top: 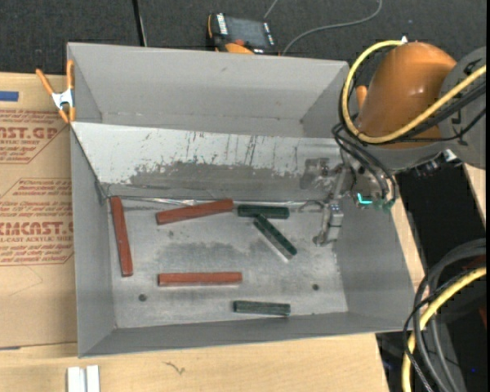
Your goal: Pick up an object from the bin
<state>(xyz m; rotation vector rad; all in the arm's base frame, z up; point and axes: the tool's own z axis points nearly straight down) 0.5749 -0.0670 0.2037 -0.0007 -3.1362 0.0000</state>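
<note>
Over at the right side of the bin (229,80), the gripper (328,229) hangs low near the floor; whether it is open or closed I cannot tell. Just to its left lies a tilted green bar (275,238), with a level green bar (263,212) just above it. Three red bars (194,212) and another green bar (262,308) lie farther off.

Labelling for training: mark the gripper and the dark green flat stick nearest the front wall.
gripper (327,229), camera view, its lower tip.
dark green flat stick nearest the front wall (262,308), camera view, its middle.
</note>
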